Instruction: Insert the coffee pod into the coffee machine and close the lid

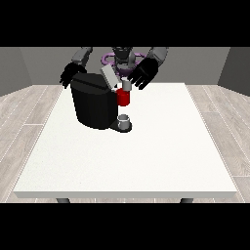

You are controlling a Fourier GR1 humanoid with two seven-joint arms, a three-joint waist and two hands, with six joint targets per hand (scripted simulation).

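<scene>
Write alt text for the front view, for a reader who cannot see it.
A black coffee machine stands on a white table with its lid raised. The hand at the view's right hovers by its red pod holder; a small cup sits below.

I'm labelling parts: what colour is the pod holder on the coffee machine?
Red, seen in the front view: the pod holder on the black coffee machine.

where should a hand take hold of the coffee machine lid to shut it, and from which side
Probably the lid's raised free end, reached from above and behind. It stands tilted up over the black coffee machine, hinged low near the red pod holder, so pushing the high edge down swings it shut.
</scene>
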